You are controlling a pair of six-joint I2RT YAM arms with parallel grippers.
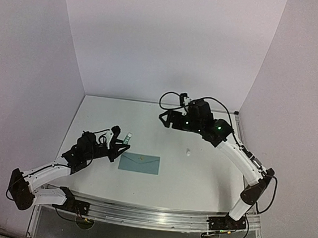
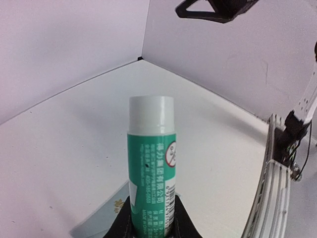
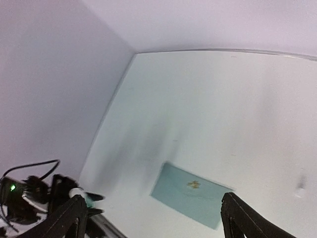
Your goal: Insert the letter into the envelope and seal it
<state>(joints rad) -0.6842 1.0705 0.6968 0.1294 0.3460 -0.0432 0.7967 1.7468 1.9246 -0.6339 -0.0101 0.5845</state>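
The pale teal envelope (image 1: pixel 139 163) lies flat on the white table with its flap down and a small gold mark at the middle; it also shows in the right wrist view (image 3: pixel 190 196) and as a corner in the left wrist view (image 2: pixel 99 223). The letter is out of view. My left gripper (image 1: pixel 116 143) (image 2: pixel 151 218) is shut on a green-and-white glue stick (image 2: pixel 151 163) (image 1: pixel 127 137), held upright just left of the envelope. My right gripper (image 1: pixel 166 118) (image 3: pixel 153 198) hangs open and empty, high above the back of the table, away from the envelope.
A tiny white piece (image 1: pixel 188 152) (image 3: pixel 298 187) lies on the table to the right of the envelope. White walls close the table at the left, back and right. The metal rail (image 1: pixel 149 214) with the arm bases runs along the near edge.
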